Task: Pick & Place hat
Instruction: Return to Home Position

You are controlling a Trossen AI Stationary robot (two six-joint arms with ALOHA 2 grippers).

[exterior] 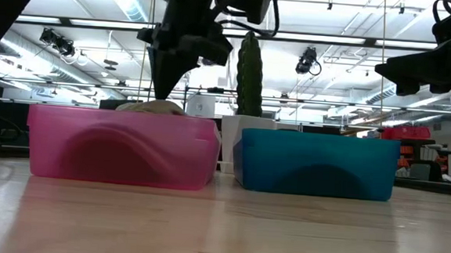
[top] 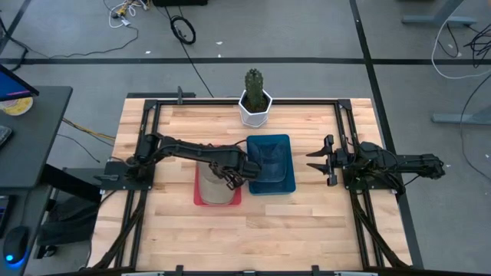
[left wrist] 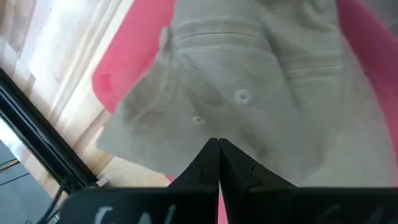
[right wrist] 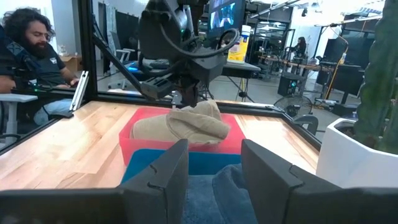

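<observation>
L gripper [left wrist: 218,144] is hovering just above the red bin [top: 201,202], fingers pressed together, nothing pinched btwn them. L arm is reaching in from table's left edge across to the centre.

Light brown hats [left wrist: 249,81] are lying piled in the red bin, heap showing above the rim in low view. Blue bin [top: 290,153] is sitting just beside it on the right, dark blue fabric inside.

R gripper [top: 321,162] is waiting near the right edge, well apart from both bins, fingers spread, holding nothing.

Cactus [top: 255,80] in white pot [top: 255,111] is standing upright at the table's far edge, behind the bins.

Person [right wrist: 31,50] is sitting beyond the table.
</observation>
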